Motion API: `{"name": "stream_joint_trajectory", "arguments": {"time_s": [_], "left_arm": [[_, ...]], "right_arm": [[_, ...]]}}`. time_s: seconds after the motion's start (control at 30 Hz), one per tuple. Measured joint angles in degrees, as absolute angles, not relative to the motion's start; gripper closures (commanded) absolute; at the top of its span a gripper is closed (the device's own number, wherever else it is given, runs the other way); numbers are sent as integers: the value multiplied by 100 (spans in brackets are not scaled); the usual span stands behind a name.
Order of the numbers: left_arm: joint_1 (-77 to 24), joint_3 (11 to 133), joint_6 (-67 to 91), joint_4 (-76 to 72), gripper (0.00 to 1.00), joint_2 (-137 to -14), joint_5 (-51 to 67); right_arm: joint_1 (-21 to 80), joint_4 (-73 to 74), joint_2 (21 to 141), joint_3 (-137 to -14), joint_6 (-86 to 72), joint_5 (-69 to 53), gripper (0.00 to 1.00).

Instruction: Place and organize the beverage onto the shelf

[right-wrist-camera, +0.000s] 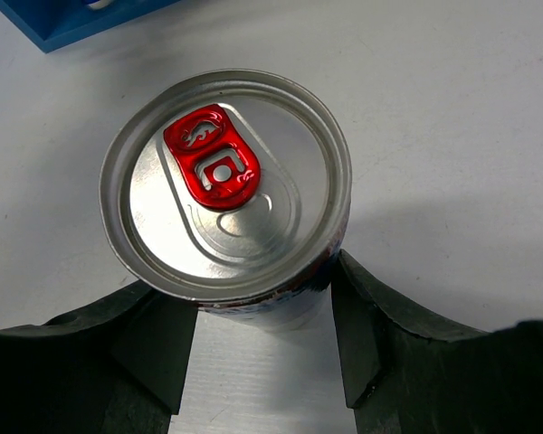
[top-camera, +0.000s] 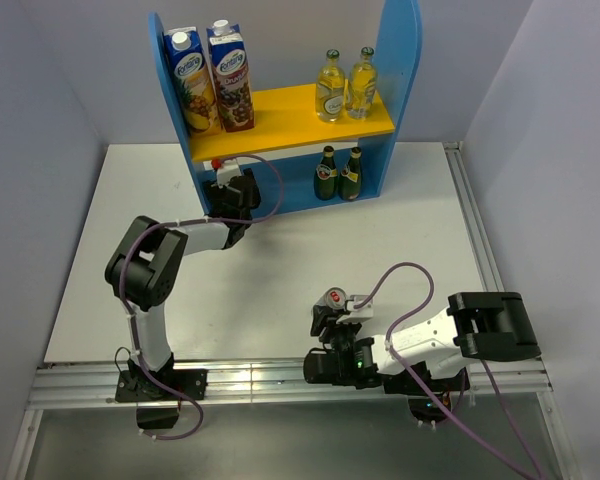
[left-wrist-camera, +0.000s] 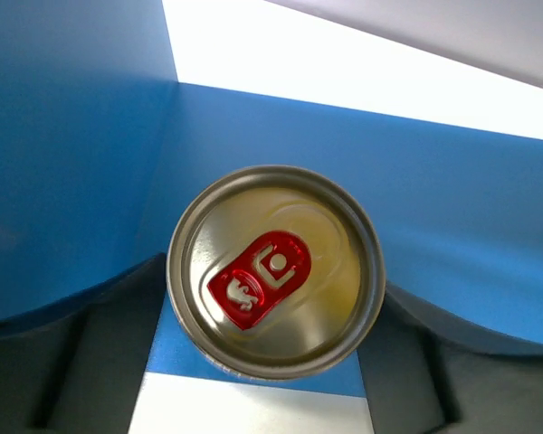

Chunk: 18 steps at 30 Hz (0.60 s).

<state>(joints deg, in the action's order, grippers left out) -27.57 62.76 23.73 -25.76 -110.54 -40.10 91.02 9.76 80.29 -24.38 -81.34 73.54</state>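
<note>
- The first can (left-wrist-camera: 276, 271) sits between the left tool's (top-camera: 222, 170) dark fingers (left-wrist-camera: 100, 353). They are open wider than the can, and its rim meets them at 9 and 3 o'clock in the wrist view.
- This can is at the lower left opening of the shelf (top-camera: 405, 60), under the yellow board (top-camera: 280, 105), with blue shelf panels behind it and at its 9 o'clock side.
- The second can (right-wrist-camera: 226, 185) stands on the white worktop (top-camera: 280, 260) toward 5 o'clock. The right tool (top-camera: 332, 308) is closed on its sides.
- Two green bottles (top-camera: 326, 172) stand on the lower level, at 3 o'clock from the first can and well apart from it.
- Two yellowish bottles (top-camera: 331, 88) stand on the yellow board above them.
- Two juice cartons (top-camera: 192, 80) stand on the board at 12 o'clock from the first can.
- Both cans are upright, each with a silver lid and a red pull tab. The first can's tab points toward 8 o'clock and the second's toward 11 o'clock, each in its own wrist view.
</note>
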Motion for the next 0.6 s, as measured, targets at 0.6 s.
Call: {"name": "stream_joint_trajectory", "arguments": {"time_s": [0.6], "left_arm": [[-2899,6248,2357,-2178,1,-10840,-3771]], "right_arm": [[9301,1649,8058,-2580,-8576,7363,100]]}}
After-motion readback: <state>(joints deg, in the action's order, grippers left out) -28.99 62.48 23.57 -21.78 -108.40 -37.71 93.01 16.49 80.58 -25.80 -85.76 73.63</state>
